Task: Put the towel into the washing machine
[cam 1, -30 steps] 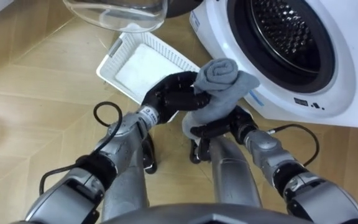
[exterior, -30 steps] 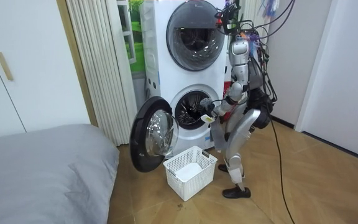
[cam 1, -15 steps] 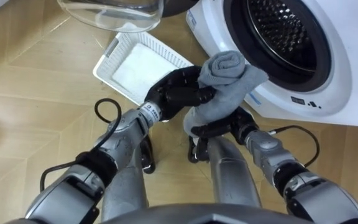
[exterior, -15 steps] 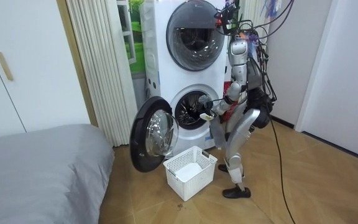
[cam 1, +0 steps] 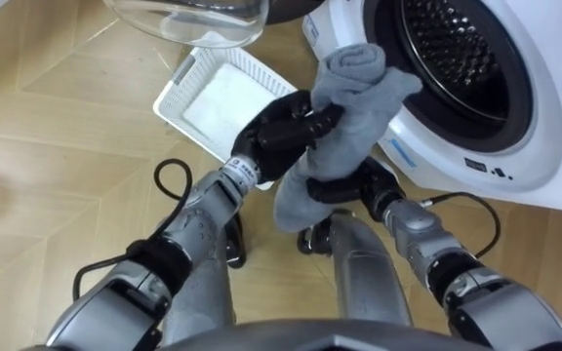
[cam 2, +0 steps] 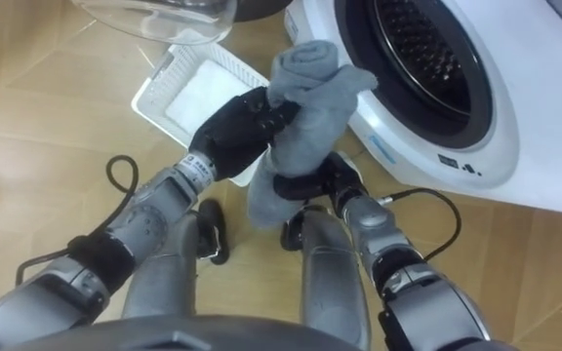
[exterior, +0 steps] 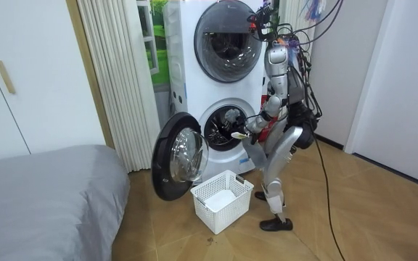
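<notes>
Grey cloth, the towel (cam 1: 351,107), is hanging bunched between both hands just in front of the washing machine (cam 1: 540,136). Its rolled top end is sitting level with the rim of the drum (cam 1: 457,49) and is not yet inside. The left hand (cam 1: 283,132) is gripping the towel's middle with curled fingers. The right hand (cam 1: 351,185) is clasping the lower part from beneath, and a loose tail is dangling below both. In the room view the robot is standing with bent knees before the lower machine, whose glass door (cam 1: 188,19) is hanging open towards the room view's left. A white basket (cam 1: 188,93) is sitting on the floor (cam 1: 57,175) beneath the arms.

Procedure for the step in hand, as judged:
- The rolled end is leading, so both hands should be travelling forward together until that end is passing well over the rim.
- The tail is calling for attention: the right hand should be lifting it so that it is clearing the lower lip.
- Release only once the whole towel is lying within the drum.
</notes>
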Motion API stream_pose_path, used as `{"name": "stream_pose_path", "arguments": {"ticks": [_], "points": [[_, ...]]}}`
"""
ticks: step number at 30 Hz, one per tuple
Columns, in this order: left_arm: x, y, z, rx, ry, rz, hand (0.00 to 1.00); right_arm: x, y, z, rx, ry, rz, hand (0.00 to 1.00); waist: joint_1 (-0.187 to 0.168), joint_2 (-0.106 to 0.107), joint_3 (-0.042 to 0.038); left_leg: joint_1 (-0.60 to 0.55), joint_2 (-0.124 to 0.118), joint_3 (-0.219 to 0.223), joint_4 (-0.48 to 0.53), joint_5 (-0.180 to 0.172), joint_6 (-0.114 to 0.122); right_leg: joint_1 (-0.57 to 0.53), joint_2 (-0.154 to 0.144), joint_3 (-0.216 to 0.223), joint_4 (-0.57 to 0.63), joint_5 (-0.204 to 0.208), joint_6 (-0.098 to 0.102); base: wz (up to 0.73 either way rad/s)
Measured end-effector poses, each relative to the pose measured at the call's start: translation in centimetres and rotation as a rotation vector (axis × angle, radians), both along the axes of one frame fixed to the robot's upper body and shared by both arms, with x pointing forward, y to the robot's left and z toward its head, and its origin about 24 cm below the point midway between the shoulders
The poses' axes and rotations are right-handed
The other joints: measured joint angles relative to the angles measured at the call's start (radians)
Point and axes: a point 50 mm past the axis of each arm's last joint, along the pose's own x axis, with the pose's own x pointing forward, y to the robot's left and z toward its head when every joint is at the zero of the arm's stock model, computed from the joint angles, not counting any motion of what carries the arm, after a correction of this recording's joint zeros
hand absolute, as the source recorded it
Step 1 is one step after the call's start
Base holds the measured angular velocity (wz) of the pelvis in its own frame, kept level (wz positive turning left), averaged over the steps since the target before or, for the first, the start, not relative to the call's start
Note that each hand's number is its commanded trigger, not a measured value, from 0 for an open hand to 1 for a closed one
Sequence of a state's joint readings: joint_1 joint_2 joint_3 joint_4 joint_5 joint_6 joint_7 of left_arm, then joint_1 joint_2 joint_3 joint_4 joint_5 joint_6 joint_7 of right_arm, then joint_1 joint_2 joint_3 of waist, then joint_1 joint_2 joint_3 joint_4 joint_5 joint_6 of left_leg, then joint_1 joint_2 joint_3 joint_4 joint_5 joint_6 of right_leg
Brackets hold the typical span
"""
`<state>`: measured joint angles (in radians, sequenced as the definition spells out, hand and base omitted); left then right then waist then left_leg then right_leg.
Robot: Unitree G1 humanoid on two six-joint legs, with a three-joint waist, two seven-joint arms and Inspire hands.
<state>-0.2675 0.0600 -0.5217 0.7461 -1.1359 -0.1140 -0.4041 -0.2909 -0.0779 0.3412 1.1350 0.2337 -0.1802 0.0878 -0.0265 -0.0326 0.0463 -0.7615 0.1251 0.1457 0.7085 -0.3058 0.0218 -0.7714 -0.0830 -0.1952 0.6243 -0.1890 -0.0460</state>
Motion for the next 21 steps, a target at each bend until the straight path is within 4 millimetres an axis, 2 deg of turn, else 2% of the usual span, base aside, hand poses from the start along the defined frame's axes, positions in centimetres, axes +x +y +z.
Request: {"name": "stream_pose_path", "arguments": {"ticks": [1, 2, 8, 11, 15, 16, 21], "points": [[-0.1, 0.1, -0.1, -0.021, 0.013, 0.016, 0.92, 0.0, 0.0, 0.0, -0.001, -0.001, -0.002, 1.0, 0.001, 0.0, -0.0003, 0.0, 0.0, 0.0, 0.0, 0.0, 0.0, 0.0, 0.0, 0.0, 0.0, 0.0, 0.0, 0.0], [-0.1, 0.2, -0.1, -0.036, 0.023, 0.031, 0.0, 0.0, 0.0, 0.0, -0.002, -0.002, -0.004, 1.0, 0.003, 0.001, -0.0003, 0.0, 0.0, 0.0, 0.0, 0.0, 0.0, 0.0, 0.003, 0.0, 0.0, 0.0, 0.0, 0.0], [-0.2, 0.8, -0.3, -0.071, 0.047, 0.074, 0.0, -0.3, -0.2, -0.1, -0.008, 0.0, -0.029, 1.0, 0.012, 0.017, -0.0027, 0.005, 0.0, 0.005, 0.001, 0.0, 0.0, 0.006, 0.004, 0.002, 0.003, 0.0, 0.0, 0.0], [-0.3, 1.1, -0.5, -0.078, 0.056, 0.093, 0.0, -0.6, -0.5, -0.4, -0.022, 0.018, -0.065, 1.0, 0.028, 0.02, -0.0036, 0.007, 0.0, 0.005, 0.0, 0.0, -0.001, 0.003, 0.005, 0.008, 0.006, 0.0, 0.0, -0.02], [-0.4, 2.4, -1.0, -0.078, 0.085, 0.166, 0.0, -1.9, -1.9, -1.2, 0.003, 0.079, -0.234, 1.0, 0.047, 0.022, -0.0042, 0.011, -0.008, 0.007, -0.011, 0.005, -0.005, 0.005, 0.006, 0.006, 0.002, 0.0, -0.001, 0.01], [-0.5, 3.1, -1.5, -0.048, 0.113, 0.199, 0.0, -2.1, -2.3, -1.3, 0.011, 0.088, -0.28, 1.0, 0.052, 0.022, -0.0041, 0.017, -0.015, 0.007, -0.023, 0.011, -0.006, 0.005, 0.001, 0.007, 0.0, 0.0, -0.001, 0.0], [-2.0, 5.8, -3.5, 0.149, 0.211, 0.264, 0.0, -2.2, -3.1, -1.5, 0.071, 0.138, -0.418, 1.0, 0.065, 0.023, -0.0044, 0.017, -0.016, 0.005, -0.032, 0.013, -0.01, 0.003, -0.001, 0.004, -0.002, -0.001, -0.003, 0.01]]}}
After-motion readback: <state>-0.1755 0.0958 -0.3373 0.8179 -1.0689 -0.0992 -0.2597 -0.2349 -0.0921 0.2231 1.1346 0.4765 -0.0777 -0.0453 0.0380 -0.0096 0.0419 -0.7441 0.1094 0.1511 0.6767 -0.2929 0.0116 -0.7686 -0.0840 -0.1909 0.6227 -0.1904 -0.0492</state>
